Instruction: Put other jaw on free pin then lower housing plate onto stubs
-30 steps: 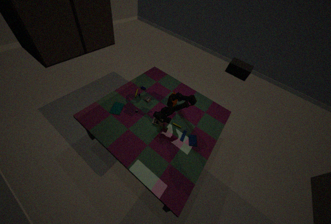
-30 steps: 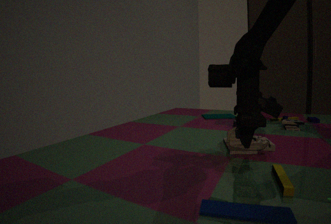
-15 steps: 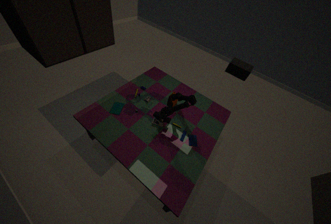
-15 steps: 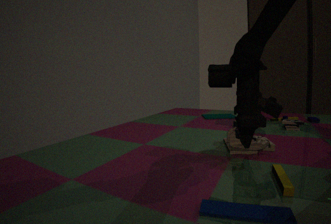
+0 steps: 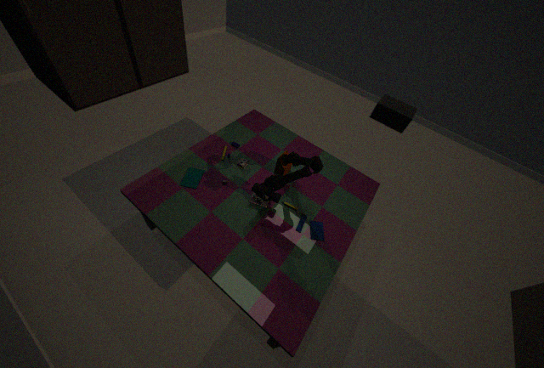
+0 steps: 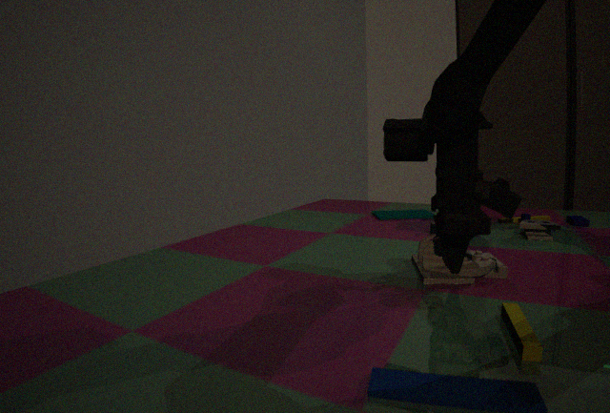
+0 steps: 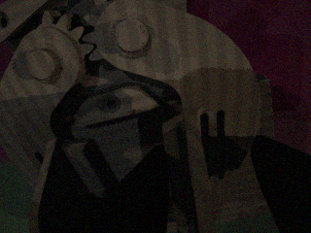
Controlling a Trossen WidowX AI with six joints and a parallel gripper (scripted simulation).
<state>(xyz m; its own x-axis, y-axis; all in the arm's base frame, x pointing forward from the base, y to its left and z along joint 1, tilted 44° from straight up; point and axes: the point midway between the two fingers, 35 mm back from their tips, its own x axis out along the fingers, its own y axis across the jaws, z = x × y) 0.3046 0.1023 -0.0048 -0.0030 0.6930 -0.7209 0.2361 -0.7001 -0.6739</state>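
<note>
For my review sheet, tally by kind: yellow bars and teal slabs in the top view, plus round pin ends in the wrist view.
Yellow bars: 2 (near bar, far bar)
Teal slab: 1
Round pin ends: 2 (left pin end, right pin end)
Total: 5
</note>
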